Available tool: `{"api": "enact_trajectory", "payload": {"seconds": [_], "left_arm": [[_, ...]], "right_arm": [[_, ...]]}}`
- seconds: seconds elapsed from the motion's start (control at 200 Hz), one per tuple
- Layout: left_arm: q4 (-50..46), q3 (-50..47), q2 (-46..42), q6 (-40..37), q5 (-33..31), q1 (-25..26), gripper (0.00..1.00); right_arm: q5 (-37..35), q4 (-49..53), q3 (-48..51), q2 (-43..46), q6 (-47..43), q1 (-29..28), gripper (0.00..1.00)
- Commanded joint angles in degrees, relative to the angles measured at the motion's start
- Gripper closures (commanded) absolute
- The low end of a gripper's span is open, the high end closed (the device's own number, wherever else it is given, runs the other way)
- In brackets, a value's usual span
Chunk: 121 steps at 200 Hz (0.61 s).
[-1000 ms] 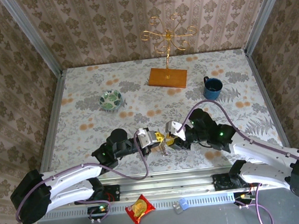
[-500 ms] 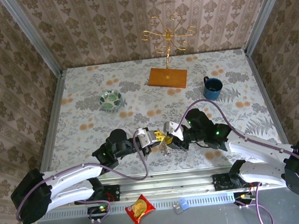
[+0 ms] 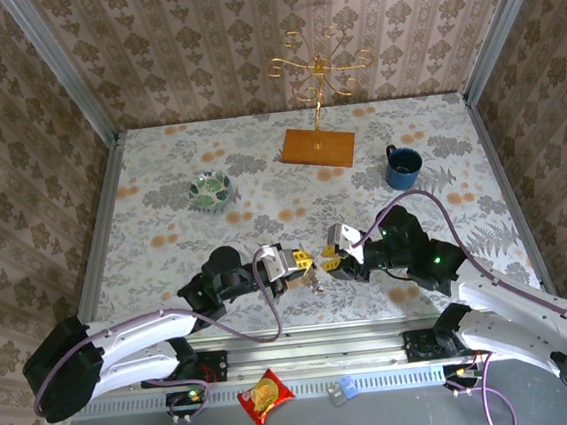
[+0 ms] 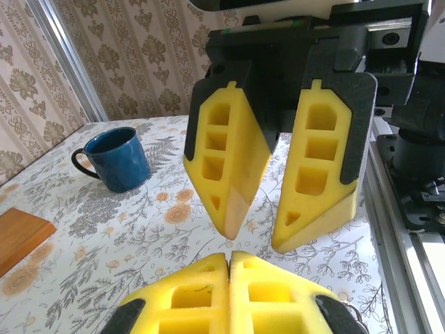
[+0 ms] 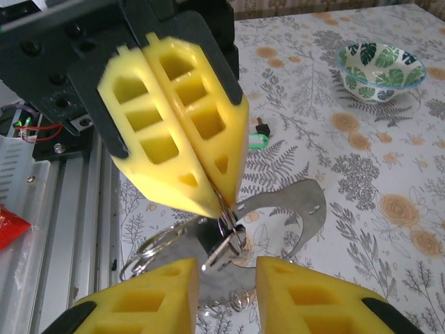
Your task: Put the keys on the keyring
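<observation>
Near the front edge of the bench (image 3: 161,189), left gripper (image 5: 212,202) clamps the keyring (image 5: 314,200); right gripper (image 4: 256,236) stands open close by.

The white left arm (image 3: 135,337) and the white right arm (image 3: 518,295) stretch low and inward, and their tips nearly meet. The left claw (image 3: 304,262) (image 5: 217,200) has its yellow foam fingers pressed together. The right claw (image 3: 330,257) (image 4: 256,238), facing it, has its yellow fingers parted.
</observation>
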State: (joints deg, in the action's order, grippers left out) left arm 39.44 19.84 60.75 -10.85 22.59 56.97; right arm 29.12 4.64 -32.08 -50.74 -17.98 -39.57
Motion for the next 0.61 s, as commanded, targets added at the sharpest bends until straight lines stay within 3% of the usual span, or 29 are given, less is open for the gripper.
{"api": "enact_trajectory", "payload": {"seconds": [0.0, 0.42, 0.6], "left_arm": [[6.28, -0.92, 0.5, 2.12, 2.08, 0.34, 1.0], [9.5, -1.69, 1.61, 4.02, 3.86, 0.42, 1.0], [10.3, -1.97, 2.05, 4.69, 4.2, 0.42, 1.0]], "right_arm": [[3.07, -3.29, 0.48, -1.29, 0.3, 0.11, 0.7], [5.92, -8.03, -0.35, -5.92, 2.33, 0.11, 0.74], [7.49, -8.79, -0.79, -7.36, 2.67, 0.11, 0.84]]}}
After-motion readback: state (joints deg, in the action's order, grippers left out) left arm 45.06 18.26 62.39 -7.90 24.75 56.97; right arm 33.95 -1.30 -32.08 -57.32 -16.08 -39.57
